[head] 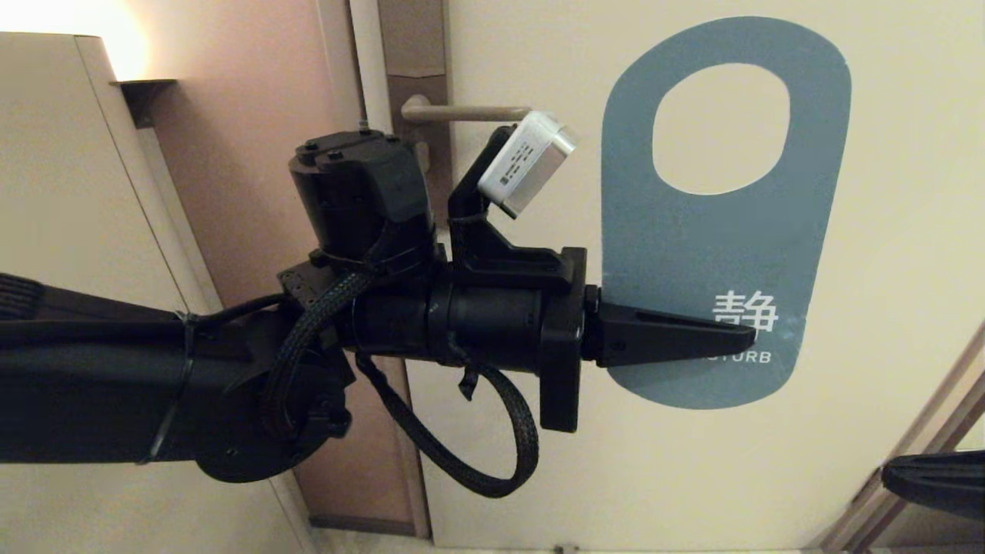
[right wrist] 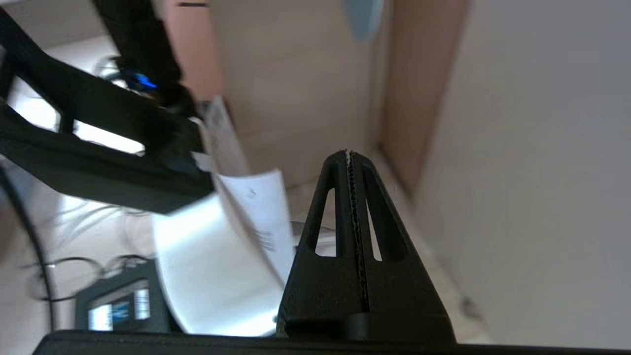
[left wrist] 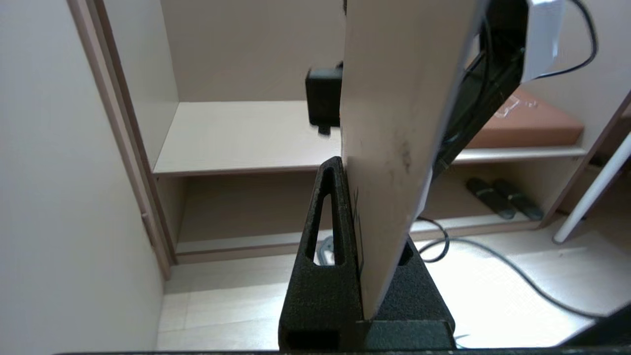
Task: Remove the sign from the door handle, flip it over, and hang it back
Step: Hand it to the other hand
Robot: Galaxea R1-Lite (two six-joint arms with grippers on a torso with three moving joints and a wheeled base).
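The sign (head: 692, 231) is off the door handle (head: 462, 113) and hangs in the air to the right of it, in front of the door. Its blue-grey side with white text faces the head view, the big oval hole uppermost. My left gripper (head: 746, 335) reaches across from the left and is shut on the sign's lower end, over the text. In the left wrist view the sign (left wrist: 399, 123) shows its pale side, clamped between the fingers (left wrist: 328, 276). My right gripper (right wrist: 351, 154) is shut on nothing, low at the right (head: 931, 481).
The cream door (head: 539, 477) fills the background, with its frame and a pinkish wall to the left. A pale cabinet (head: 61, 231) stands at far left. To my right are open shelves (left wrist: 236, 138), slippers (left wrist: 503, 197) and cables on the floor (left wrist: 493, 256).
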